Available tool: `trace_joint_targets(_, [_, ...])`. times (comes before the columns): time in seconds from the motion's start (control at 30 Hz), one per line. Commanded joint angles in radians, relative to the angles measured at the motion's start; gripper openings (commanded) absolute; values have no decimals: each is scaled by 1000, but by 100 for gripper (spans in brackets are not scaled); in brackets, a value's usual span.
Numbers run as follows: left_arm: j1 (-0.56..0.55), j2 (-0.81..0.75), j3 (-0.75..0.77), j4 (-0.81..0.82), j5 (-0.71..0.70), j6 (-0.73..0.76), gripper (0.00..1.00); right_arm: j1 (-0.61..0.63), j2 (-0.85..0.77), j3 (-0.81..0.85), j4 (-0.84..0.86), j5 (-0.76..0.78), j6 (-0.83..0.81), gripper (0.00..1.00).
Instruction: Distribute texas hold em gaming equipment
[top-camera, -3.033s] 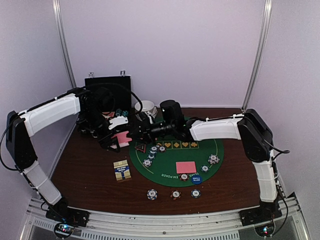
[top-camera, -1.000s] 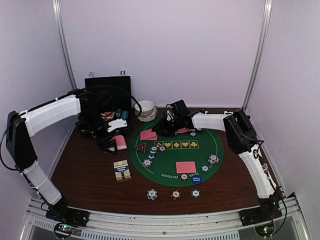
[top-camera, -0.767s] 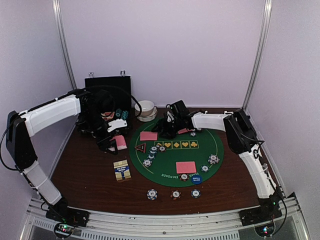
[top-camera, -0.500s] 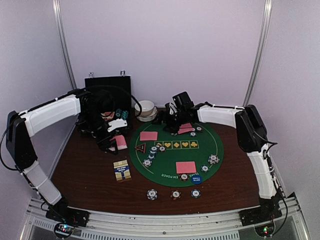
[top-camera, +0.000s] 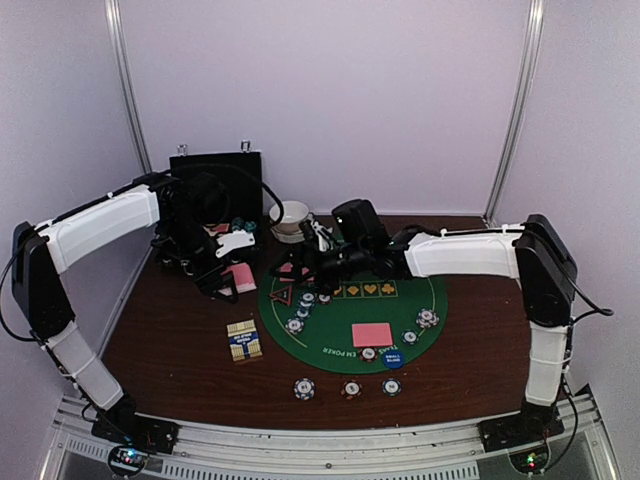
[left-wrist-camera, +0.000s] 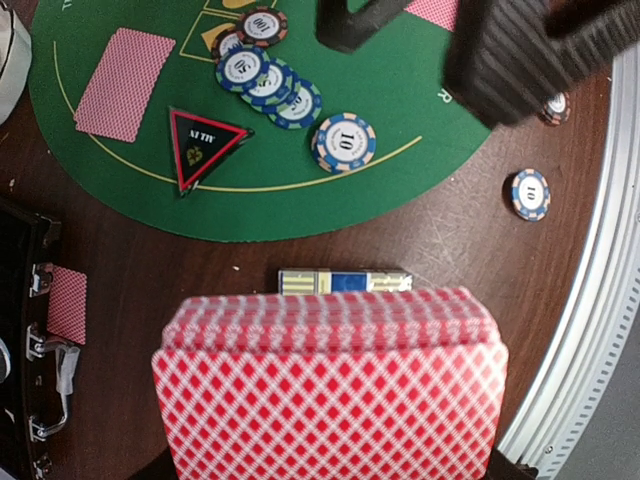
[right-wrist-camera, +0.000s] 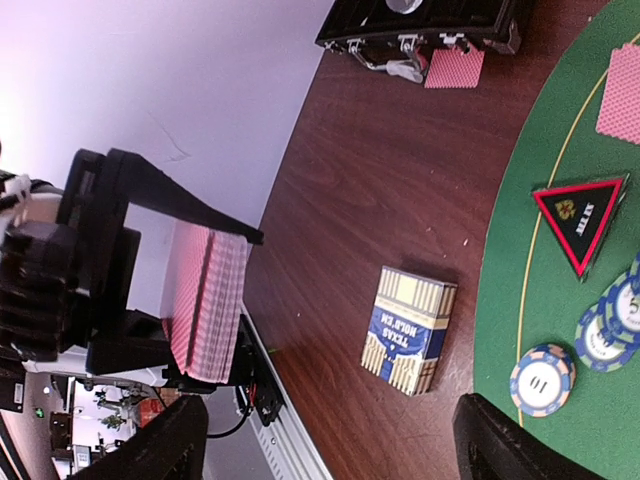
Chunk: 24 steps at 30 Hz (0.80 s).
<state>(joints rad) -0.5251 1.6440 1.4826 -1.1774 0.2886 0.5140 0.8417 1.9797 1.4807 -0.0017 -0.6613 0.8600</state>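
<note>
Cards (left-wrist-camera: 330, 400) lattice-backed, chips (left-wrist-camera: 345, 142) round and striped, token (left-wrist-camera: 203, 143) triangular

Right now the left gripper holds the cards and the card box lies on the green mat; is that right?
No: the top view shows the card box on the table beside the mat; the left gripper does hold the cards.

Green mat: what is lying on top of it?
On the green mat lie pink-backed cards, a red triangle token, striped chips and a blue disc. The right arm covers the far edge, so anything there is hidden.
</note>
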Motion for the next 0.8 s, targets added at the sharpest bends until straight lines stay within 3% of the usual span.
trace_joint_targets(0.0, [1, 2, 45, 11, 23, -5, 0, 15, -58, -52, 160, -26, 80, 88])
trace_joint_targets(0.77, [0, 7, 71, -7, 53, -13, 0, 74, 109, 109, 267, -100, 198, 90])
